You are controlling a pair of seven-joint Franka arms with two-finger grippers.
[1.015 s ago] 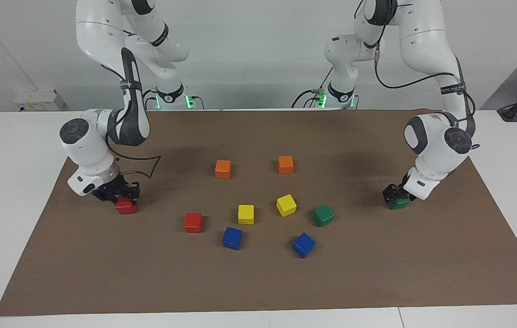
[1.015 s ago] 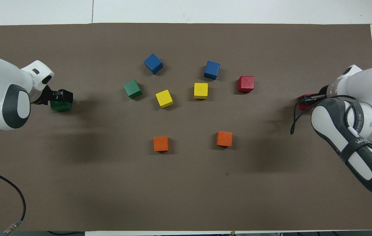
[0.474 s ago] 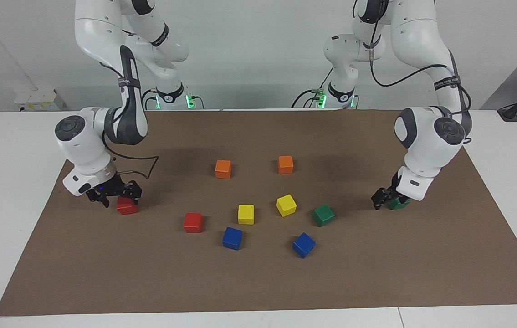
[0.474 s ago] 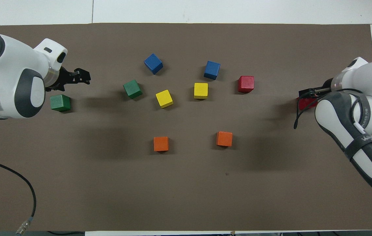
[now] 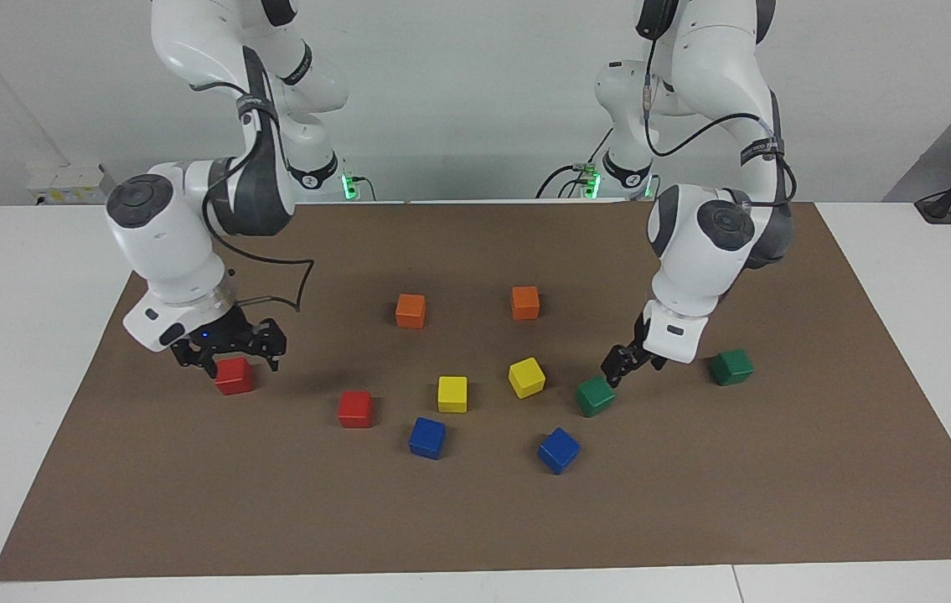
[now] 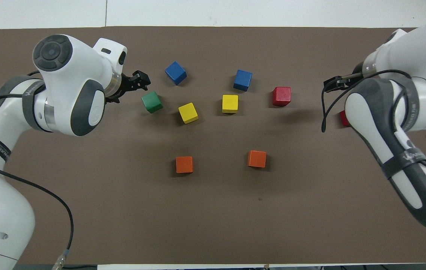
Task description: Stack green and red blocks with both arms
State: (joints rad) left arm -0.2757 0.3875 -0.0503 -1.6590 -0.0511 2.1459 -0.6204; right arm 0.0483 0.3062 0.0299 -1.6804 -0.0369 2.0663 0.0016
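Observation:
Two red blocks lie toward the right arm's end: one [image 5: 234, 376] under my right gripper [image 5: 228, 352], one [image 5: 355, 409] nearer the middle. In the overhead view the first red block [image 6: 343, 118] is mostly hidden by the right arm and the second [image 6: 281, 96] is in the open. My right gripper [image 6: 333, 83] is open and empty well above its block. One green block [image 5: 731, 367] lies alone toward the left arm's end, hidden in the overhead view. My left gripper [image 5: 619, 366] is open and empty, close above the other green block [image 5: 595, 396], which also shows in the overhead view [image 6: 151, 102], beside the left gripper [image 6: 140, 79].
Two orange cubes [image 5: 410, 311] [image 5: 525, 302] lie nearest the robots. Two yellow cubes [image 5: 452, 394] [image 5: 526, 377] sit in the middle between the inner red and green blocks. Two blue cubes [image 5: 427, 437] [image 5: 559, 450] lie farthest out. A brown mat [image 5: 475, 519] covers the table.
The right gripper let go of its block and both grippers rose. The left gripper has swung inward from the outer green block to the inner one. The right gripper lifted and shifted slightly over its red block.

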